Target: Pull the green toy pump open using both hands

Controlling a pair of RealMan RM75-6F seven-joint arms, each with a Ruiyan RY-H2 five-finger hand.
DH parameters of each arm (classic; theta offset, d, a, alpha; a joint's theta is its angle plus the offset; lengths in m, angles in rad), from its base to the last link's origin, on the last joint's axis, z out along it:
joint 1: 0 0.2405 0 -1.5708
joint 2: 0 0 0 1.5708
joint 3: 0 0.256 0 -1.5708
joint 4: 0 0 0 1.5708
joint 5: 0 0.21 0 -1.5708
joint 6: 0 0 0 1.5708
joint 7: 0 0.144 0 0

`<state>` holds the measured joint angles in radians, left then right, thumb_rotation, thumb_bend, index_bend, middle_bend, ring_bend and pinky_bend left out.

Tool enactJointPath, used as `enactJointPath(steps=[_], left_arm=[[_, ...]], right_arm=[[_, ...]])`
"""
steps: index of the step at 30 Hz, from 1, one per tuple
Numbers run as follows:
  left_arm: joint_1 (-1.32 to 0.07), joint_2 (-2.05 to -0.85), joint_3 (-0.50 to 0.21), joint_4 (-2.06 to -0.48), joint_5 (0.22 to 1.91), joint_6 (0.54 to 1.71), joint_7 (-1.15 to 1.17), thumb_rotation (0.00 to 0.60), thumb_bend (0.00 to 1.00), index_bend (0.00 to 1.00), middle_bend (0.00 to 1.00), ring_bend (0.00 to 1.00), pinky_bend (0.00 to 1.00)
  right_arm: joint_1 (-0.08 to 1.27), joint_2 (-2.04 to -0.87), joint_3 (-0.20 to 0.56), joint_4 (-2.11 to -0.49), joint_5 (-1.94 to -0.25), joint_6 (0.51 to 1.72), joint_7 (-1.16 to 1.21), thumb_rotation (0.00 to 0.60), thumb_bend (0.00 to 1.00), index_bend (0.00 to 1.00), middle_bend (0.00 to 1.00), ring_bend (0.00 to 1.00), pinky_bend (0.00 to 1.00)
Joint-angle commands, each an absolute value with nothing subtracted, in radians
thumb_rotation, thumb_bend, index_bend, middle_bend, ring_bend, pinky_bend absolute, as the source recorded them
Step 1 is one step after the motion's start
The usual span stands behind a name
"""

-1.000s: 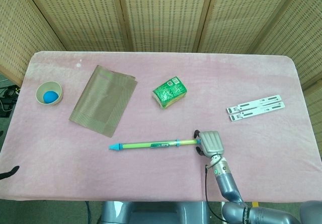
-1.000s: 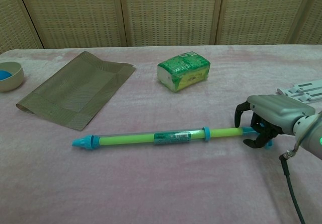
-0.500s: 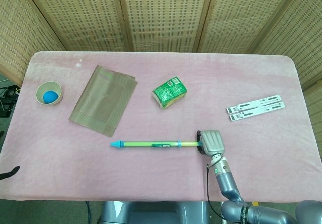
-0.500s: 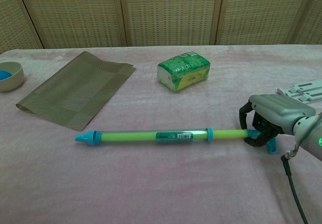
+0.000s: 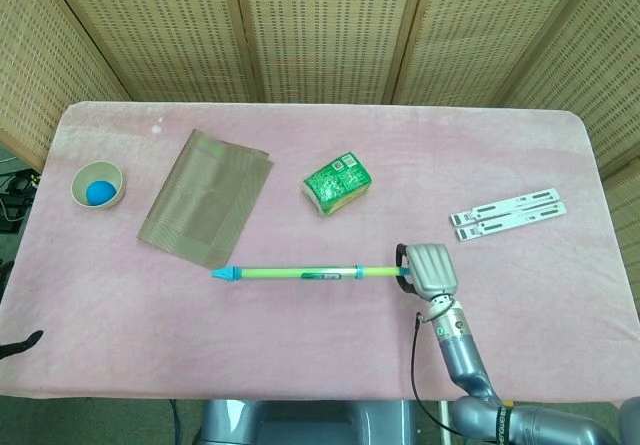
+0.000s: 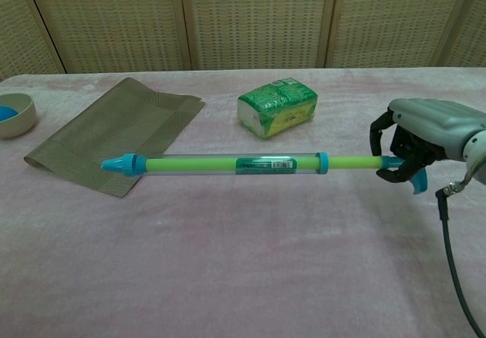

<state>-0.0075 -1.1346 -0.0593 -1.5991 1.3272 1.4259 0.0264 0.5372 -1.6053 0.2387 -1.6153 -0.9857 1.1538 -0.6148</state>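
The green toy pump (image 6: 228,163) is a long clear tube with a green rod inside, a blue nozzle (image 6: 120,164) at its left end and a blue collar (image 6: 323,162). It hangs level just above the pink table (image 5: 300,365). My right hand (image 6: 416,139) grips the rod's right end, fingers curled around it, and the blue handle (image 6: 418,181) sticks out below the hand. In the head view the pump (image 5: 300,273) runs left from the right hand (image 5: 427,268). My left hand shows only at the far left edge of the head view.
A brown woven mat (image 5: 207,197) lies left of centre, its near corner by the pump's nozzle. A green packet (image 5: 337,183) sits mid-table, a bowl with a blue ball (image 5: 97,185) far left, and white flat strips (image 5: 508,213) to the right. Folding screens stand behind.
My right hand has risen and drawn back to the right, lifting the pump off the cloth. The nozzle end has swung up toward the mat's corner.
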Motion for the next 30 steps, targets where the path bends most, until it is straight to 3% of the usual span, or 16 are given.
enactJointPath(steps=[1, 10, 12, 14, 18, 23, 30], left_arm=[[-0.022, -1.131, -0.066, -1.615, 1.318, 1.407, 0.039, 0.600, 0.00, 0.00, 0.00, 0.00, 0.00], [-0.111, -1.059, -0.159, -1.751, 1.251, 1.364, 0.145, 0.600, 0.00, 0.00, 0.01, 0.01, 0.00], [-0.139, -1.053, -0.183, -1.762, 1.212, 1.345, 0.190, 0.600, 0.00, 0.02, 0.12, 0.10, 0.09], [-0.169, -1.058, -0.212, -1.769, 1.181, 1.335, 0.225, 0.600, 0.01, 0.10, 0.36, 0.32, 0.27], [-0.227, -1.080, -0.251, -1.765, 1.136, 1.303, 0.266, 0.600, 0.05, 0.27, 0.68, 0.59, 0.50], [-0.318, -1.091, -0.293, -1.763, 1.061, 1.200, 0.291, 0.600, 0.12, 0.45, 0.87, 0.76, 0.66], [-0.451, -1.084, -0.334, -1.805, 0.904, 1.056, 0.373, 0.600, 0.13, 0.52, 0.97, 0.86, 0.74]], right_arm=[[0.554, -1.582, 0.258, -1.650, -0.947, 1.153, -0.656, 0.600, 0.59, 0.82, 1.00, 1.00, 0.82], [0.618, -1.543, 0.308, -1.696, -0.837, 1.152, -0.736, 0.600, 0.59, 0.83, 1.00, 1.00, 0.82], [0.630, -1.538, 0.315, -1.697, -0.814, 1.151, -0.743, 0.600, 0.59, 0.83, 1.00, 1.00, 0.82], [0.642, -1.533, 0.321, -1.696, -0.795, 1.151, -0.751, 0.600, 0.59, 0.83, 1.00, 1.00, 0.82], [0.663, -1.528, 0.329, -1.691, -0.766, 1.150, -0.758, 0.600, 0.59, 0.83, 1.00, 1.00, 0.82], [0.691, -1.521, 0.340, -1.676, -0.722, 1.147, -0.768, 0.600, 0.59, 0.83, 1.00, 1.00, 0.82], [0.720, -1.516, 0.340, -1.667, -0.678, 1.144, -0.769, 0.600, 0.59, 0.83, 1.00, 1.00, 0.82]])
